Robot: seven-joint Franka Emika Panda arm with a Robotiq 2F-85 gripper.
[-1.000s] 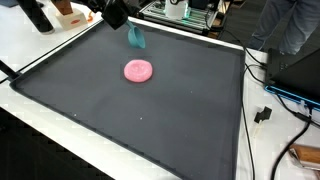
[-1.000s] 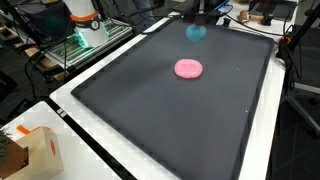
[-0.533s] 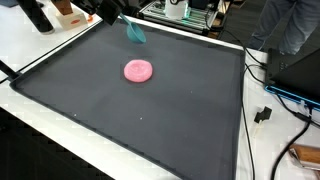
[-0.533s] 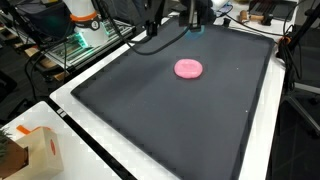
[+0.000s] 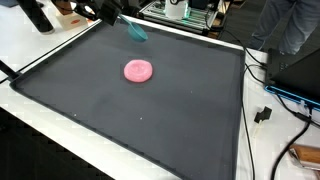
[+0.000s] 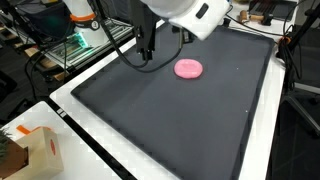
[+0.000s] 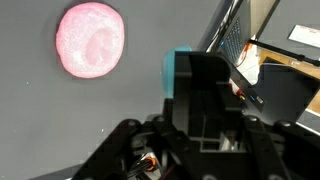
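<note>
My gripper (image 5: 122, 19) hangs high over the far left corner of the black mat (image 5: 150, 110), shut on a small teal object (image 5: 135, 30) that sticks out below the fingers. The wrist view shows the teal object (image 7: 178, 72) at the tips of the dark fingers (image 7: 208, 95). A pink round disc (image 5: 138, 70) lies flat on the mat, apart from the gripper, and appears in the wrist view at upper left as the pink disc (image 7: 90, 40). In an exterior view the white arm (image 6: 190, 15) fills the top and hides the teal object; the pink disc (image 6: 188, 69) lies below it.
A white table border (image 6: 95, 140) surrounds the mat. A cardboard box (image 6: 35, 150) sits at the near corner. Cables and a plug (image 5: 264, 113) lie off the mat's edge. Racks with equipment (image 6: 80, 40) stand beside the table. A person (image 5: 290, 25) is at the back.
The gripper has carried the teal object slightly sideways near the mat's far corner. The arm has swung in front of one exterior camera. The pink disc has not moved.
</note>
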